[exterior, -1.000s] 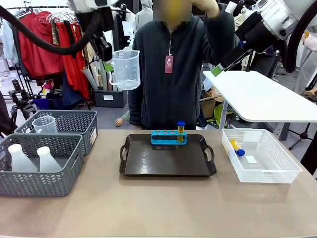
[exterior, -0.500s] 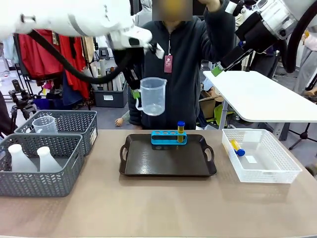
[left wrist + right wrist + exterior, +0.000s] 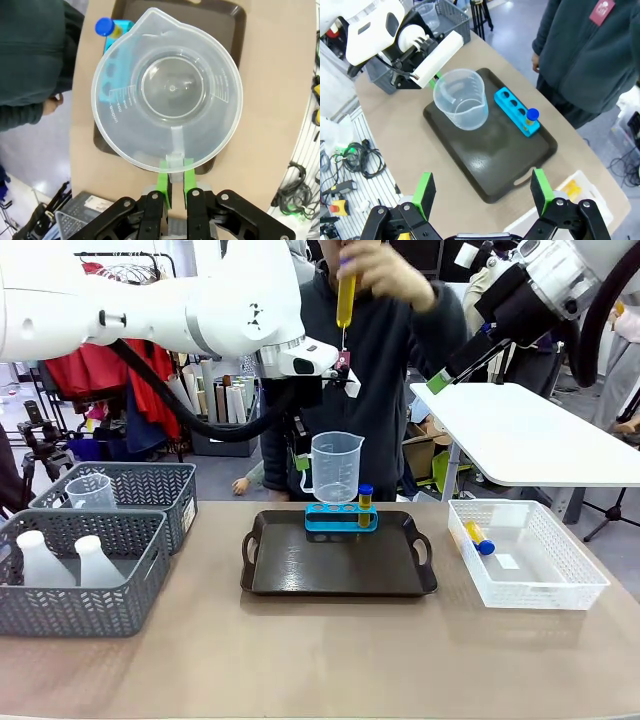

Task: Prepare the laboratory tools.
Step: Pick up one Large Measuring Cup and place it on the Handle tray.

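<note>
My left gripper (image 3: 303, 462) is shut on the handle of the clear measuring beaker (image 3: 335, 468), which hangs upright just above the dark tray (image 3: 340, 565). In the left wrist view the green pads (image 3: 162, 181) pinch the handle of the beaker (image 3: 167, 95) from both sides. Behind the beaker the blue rack (image 3: 341, 517) stands on the tray with one yellow blue-capped tube (image 3: 365, 502) in its right hole. The person's raised hand holds another yellow tube (image 3: 345, 295). High at the right, my right gripper (image 3: 483, 192) is open and holds nothing, pointed toward the tray (image 3: 490, 155), the rack (image 3: 516, 111) and the beaker (image 3: 462, 100).
Two grey mesh baskets at the left hold two white flasks (image 3: 40, 560) and another clear beaker (image 3: 90, 490). A white lattice basket (image 3: 540, 585) at the right holds a yellow tube (image 3: 478, 537). A white side table (image 3: 530, 435) stands behind it.
My left arm carried the beaker from high at the left down and right to just over the tray by the rack. The person's hand came into view holding a yellow tube.
</note>
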You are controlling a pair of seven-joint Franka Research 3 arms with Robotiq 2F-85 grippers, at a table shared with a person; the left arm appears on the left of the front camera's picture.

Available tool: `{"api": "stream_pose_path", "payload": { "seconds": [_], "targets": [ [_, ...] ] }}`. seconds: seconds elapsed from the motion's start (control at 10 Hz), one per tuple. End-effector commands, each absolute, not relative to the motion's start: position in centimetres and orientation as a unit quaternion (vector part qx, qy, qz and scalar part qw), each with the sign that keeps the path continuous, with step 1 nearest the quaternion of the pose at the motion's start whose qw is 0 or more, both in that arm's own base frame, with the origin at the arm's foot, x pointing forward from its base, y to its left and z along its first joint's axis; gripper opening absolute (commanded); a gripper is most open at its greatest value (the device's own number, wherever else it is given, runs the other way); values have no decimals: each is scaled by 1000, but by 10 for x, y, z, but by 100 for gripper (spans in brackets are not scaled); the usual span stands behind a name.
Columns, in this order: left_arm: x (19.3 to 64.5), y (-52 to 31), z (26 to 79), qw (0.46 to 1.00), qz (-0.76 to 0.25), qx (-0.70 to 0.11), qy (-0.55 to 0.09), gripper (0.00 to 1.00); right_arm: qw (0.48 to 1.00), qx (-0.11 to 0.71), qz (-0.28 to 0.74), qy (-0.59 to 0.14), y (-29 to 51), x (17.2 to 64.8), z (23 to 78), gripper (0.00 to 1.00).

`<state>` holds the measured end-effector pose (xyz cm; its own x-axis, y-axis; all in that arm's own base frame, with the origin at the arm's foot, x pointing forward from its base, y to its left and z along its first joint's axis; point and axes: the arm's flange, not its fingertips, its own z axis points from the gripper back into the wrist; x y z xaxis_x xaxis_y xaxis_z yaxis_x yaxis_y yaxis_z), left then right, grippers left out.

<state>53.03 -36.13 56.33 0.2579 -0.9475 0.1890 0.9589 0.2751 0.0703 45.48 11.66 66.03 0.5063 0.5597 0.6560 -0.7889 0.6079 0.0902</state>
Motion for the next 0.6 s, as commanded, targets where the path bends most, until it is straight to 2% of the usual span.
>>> {"api": "stream_pose_path", "payload": {
  "seconds": [0.0,0.5],
  "targets": [
    [528,-358,564,795,-599,-23,-95,0,844,196,398,-300,115,455,661,100],
    [529,-371,541,797,-597,-38,-82,0,844,196,398,-300,115,455,661,100]
  ]
}}
